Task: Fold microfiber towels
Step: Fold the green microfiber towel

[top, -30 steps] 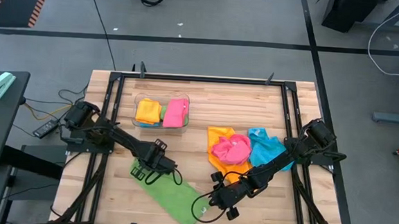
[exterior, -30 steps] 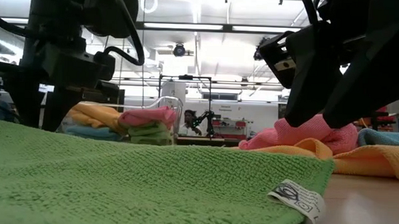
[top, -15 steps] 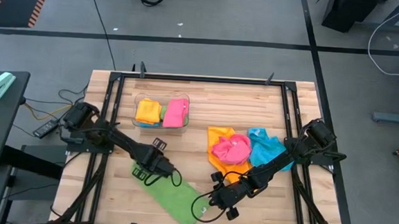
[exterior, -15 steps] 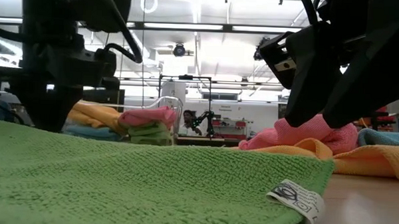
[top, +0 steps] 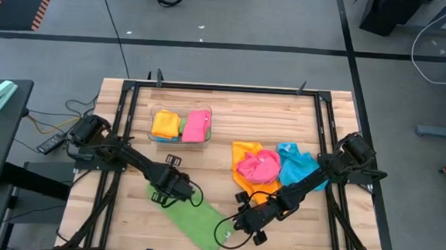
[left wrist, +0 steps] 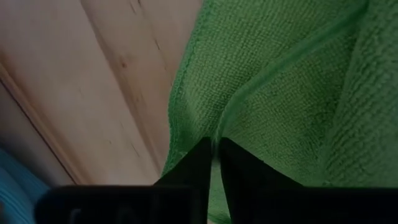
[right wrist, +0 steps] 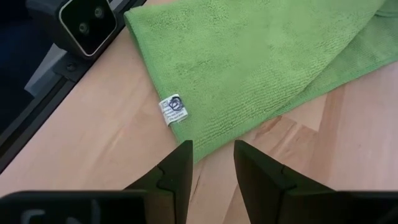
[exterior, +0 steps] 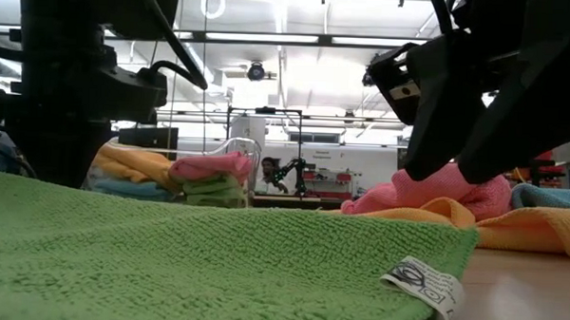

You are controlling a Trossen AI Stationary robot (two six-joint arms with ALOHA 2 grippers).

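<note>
Pinching the green towel (top: 194, 222) at its far corner, my left pincer (top: 166, 194) presses together on the cloth so I can carry that end over for a fold. My right pincer (top: 249, 229) hovers spread beside the near edge, low over the table (top: 231, 118).
</note>
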